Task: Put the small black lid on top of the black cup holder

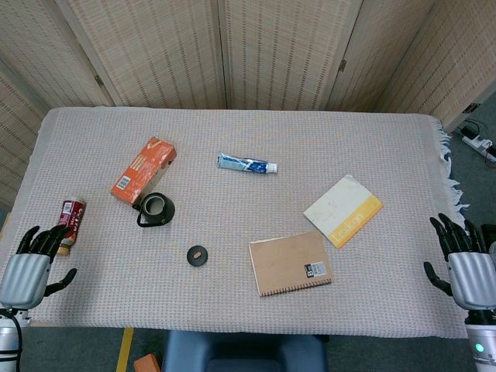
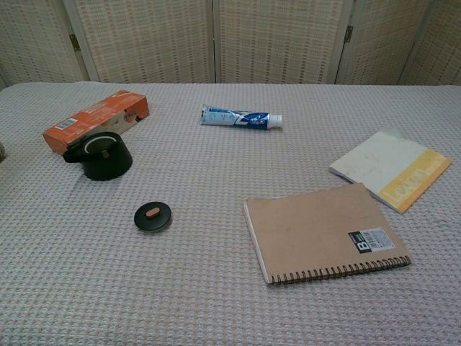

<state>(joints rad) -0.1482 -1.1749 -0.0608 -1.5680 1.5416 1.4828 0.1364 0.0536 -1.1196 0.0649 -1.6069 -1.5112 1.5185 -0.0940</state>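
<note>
The small black lid point(image 1: 198, 255) with a tan knob lies flat on the cloth near the table's front centre, also seen in the chest view as the lid point(image 2: 153, 215). The black cup holder point(image 1: 156, 209) stands behind and to the left of it, beside the orange box; in the chest view the cup holder point(image 2: 105, 156) shows an open top. My left hand point(image 1: 29, 267) hovers at the front left corner, fingers apart, holding nothing. My right hand point(image 1: 466, 268) sits at the front right edge, fingers spread, empty. Neither hand shows in the chest view.
An orange box point(image 1: 142, 170) lies behind the cup holder. A red can point(image 1: 70, 225) lies by my left hand. A toothpaste tube point(image 1: 247, 163) sits mid-table. A brown spiral notebook point(image 1: 291, 263) and a white-yellow booklet point(image 1: 342, 210) lie to the right.
</note>
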